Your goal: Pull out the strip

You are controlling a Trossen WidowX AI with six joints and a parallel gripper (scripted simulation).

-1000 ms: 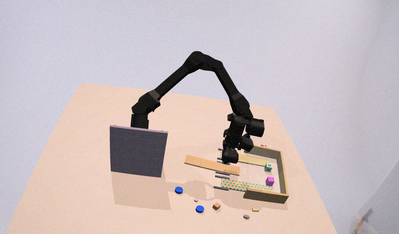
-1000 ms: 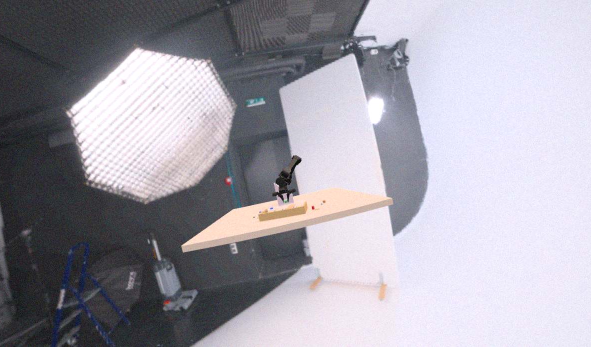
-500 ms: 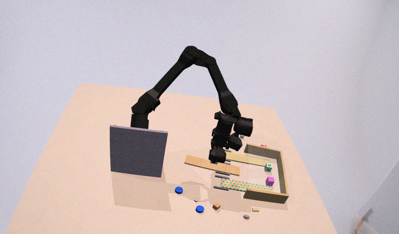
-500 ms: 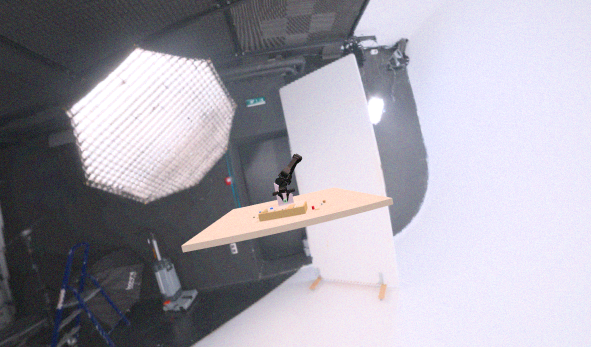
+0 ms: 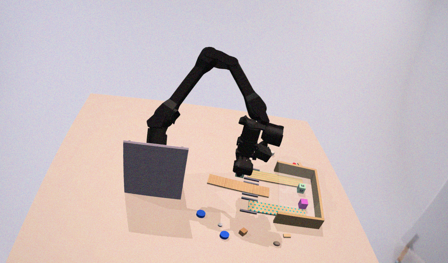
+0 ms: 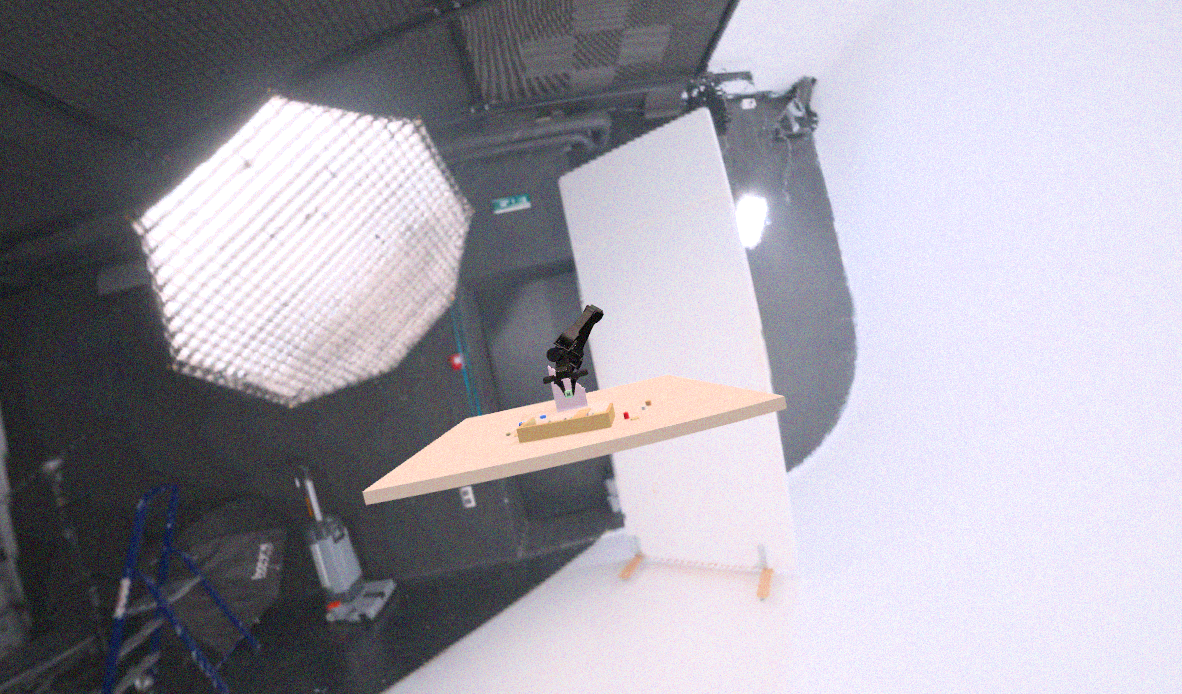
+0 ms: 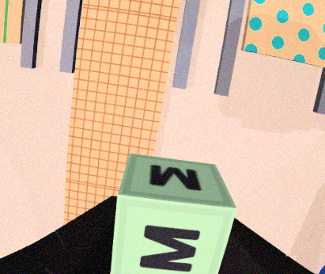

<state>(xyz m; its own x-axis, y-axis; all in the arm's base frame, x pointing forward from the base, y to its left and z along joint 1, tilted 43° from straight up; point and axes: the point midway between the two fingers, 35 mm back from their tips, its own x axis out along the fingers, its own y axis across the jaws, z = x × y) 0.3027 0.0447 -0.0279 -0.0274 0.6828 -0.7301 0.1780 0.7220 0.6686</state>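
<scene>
The black fingers of the gripper [image 7: 171,252] are clamped on the pale green cube marked M [image 7: 175,218], low in the middle of the wrist view. It seems to hang clear of the beige worktop [image 7: 254,165], though the top view shows too little of it to be sure. The orange grid-patterned strip [image 7: 122,60] runs up the frame beyond it, drawn out past the grey bars [image 7: 187,34]. A second M-marked green cube [image 5: 301,187] sits inside the wooden-walled pen [image 5: 317,192] at lower right. I'd say the hold-up is in hand: rise straight, keep the squeeze firm and don't swing.
</scene>
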